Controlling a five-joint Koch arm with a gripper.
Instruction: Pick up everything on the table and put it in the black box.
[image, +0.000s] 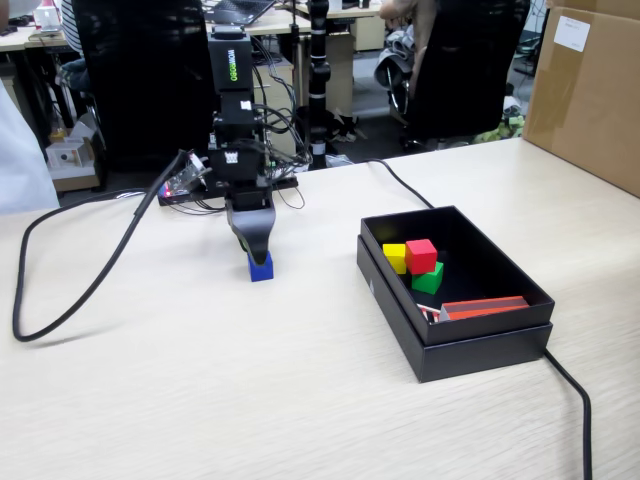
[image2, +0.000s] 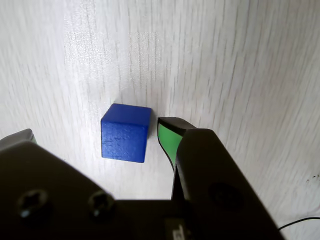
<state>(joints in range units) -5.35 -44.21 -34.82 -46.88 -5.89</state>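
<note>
Four small cubes appear in the fixed view. Three of them, the yellow cube (image: 394, 257), the red cube (image: 421, 255) and the green cube (image: 428, 278), lie clustered and touching inside the black box (image: 470, 350), toward its far left part, with the red one resting partly on the other two. A flat red-orange strip (image: 484, 307) lies along the near inner wall of the same box. The blue cube (image: 261, 266) rests on the table (image: 200, 400), well apart from the box and to its left in this view, directly beneath the gripper (image: 256, 254).

Seen from the wrist view, the blue cube (image2: 125, 133) sits flat on the pale wood-grain surface between the jaws of the gripper (image2: 92, 137). One green-lined fingertip (image2: 168, 140) stands just beside the cube's right face, with a thin gap visible; the other jaw shows only as a grey corner at the left edge, clearly apart from the cube. The pincer is therefore spread wider than the cube and grips nothing.

A black cable (image: 60, 300) trails across the table on the left of the fixed view, and a brown cardboard carton (image: 590, 90) stands at the far right.
</note>
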